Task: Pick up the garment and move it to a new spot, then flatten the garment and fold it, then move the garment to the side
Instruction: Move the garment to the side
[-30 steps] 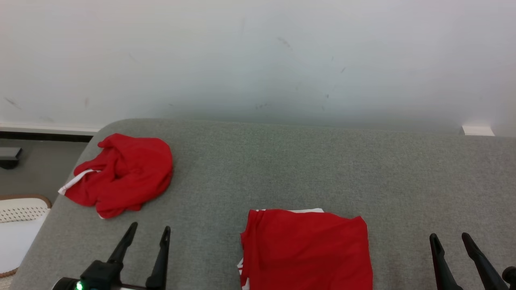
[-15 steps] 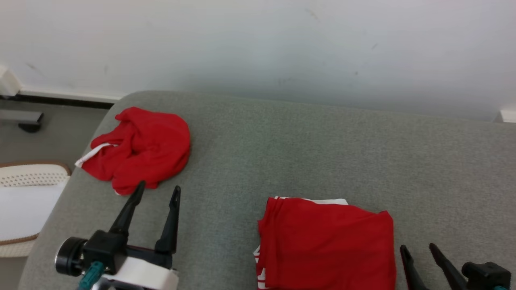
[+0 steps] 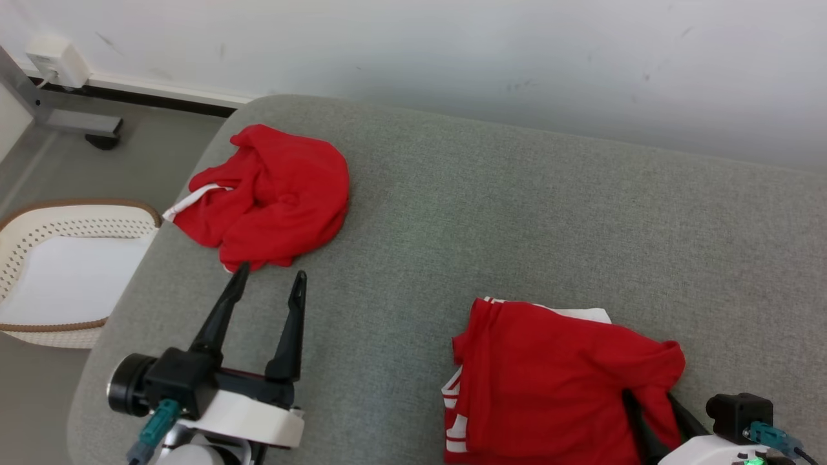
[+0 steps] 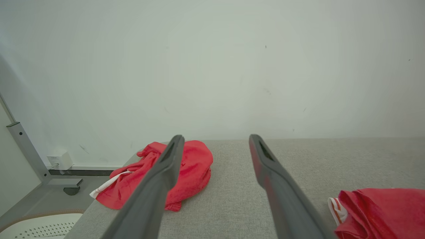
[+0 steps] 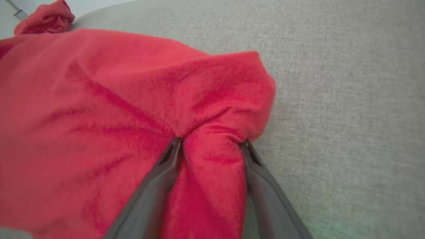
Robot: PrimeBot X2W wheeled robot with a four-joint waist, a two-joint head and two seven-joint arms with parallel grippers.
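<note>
A folded red garment (image 3: 555,374) with white stripes lies at the near right of the grey cushion (image 3: 517,213). Its right corner is bunched up over my right gripper (image 3: 651,405). In the right wrist view the garment (image 5: 99,99) drapes over both fingers, and the gripper (image 5: 211,143) stands open with a fold of cloth between them, its tips hidden. A second, crumpled red garment (image 3: 271,187) lies at the far left of the cushion. My left gripper (image 3: 271,272) is open and empty, its tips just short of that heap's near edge. The heap (image 4: 186,172) also shows behind the left gripper (image 4: 216,137).
A white perforated basket (image 3: 71,219) with a brown rim stands on the floor, left of the cushion. A metal leg (image 3: 64,119) and a wall socket box (image 3: 55,55) are at the back left. A pale wall runs behind the cushion.
The head camera has swung left and down. My left gripper has barely moved. My right gripper has pushed into the folded garment's right corner and bunched it up.
</note>
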